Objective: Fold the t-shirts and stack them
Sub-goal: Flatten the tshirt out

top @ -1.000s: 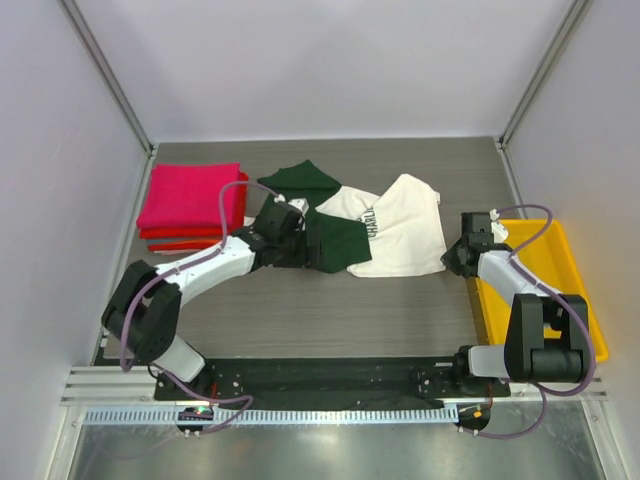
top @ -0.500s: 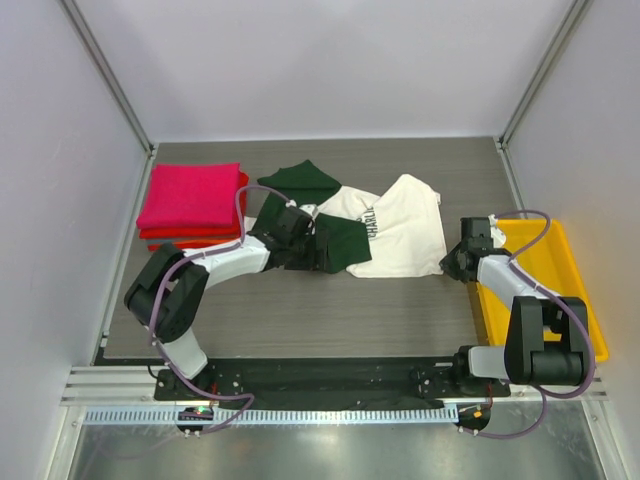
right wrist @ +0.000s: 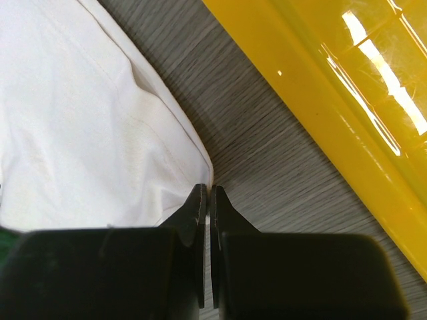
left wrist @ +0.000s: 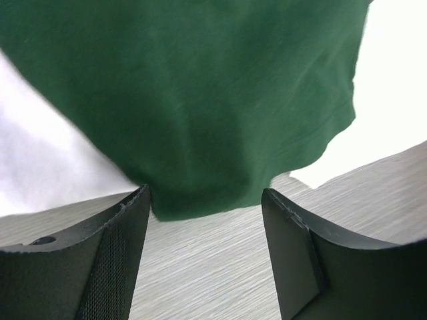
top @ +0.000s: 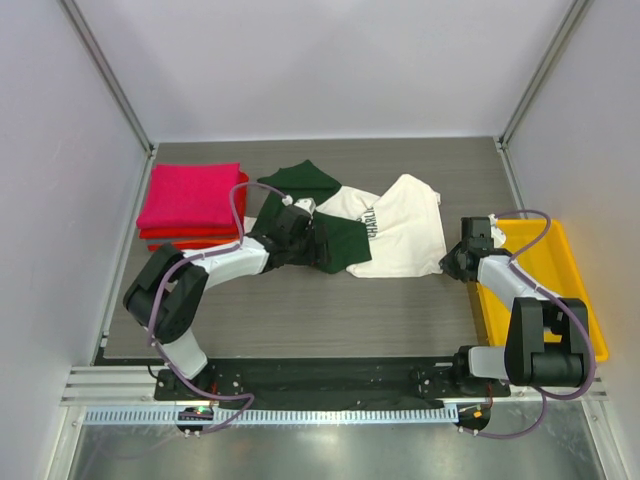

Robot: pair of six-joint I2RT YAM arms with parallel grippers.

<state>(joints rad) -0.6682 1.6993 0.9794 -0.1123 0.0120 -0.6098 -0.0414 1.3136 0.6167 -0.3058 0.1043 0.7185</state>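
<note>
On the grey counter point(top: 300, 310), the cream-white t-shirt point(top: 405, 235) lies crumpled in the middle, its dark green parts toward the left. The yellow tray point(top: 578, 295) sits at the right edge. The folded magenta-pink and red t-shirts point(top: 190, 195) are stacked at the far left. The left end effector point(left wrist: 205, 200) is spread, with a green cloth edge at its tips. The right end effector point(right wrist: 205, 193) is pressed together at the white hem.

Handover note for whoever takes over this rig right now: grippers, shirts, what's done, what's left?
Left gripper: open, jaws straddling the dark green sleeve edge, not clamped.
Right gripper: shut at the hem corner of the cream-white t-shirt; a pinch cannot be confirmed.
Done: magenta-pink folded shirt stacked on red folded shirts, far left.
Left: fold the crumpled cream-white t-shirt, add it to the stack.
</note>
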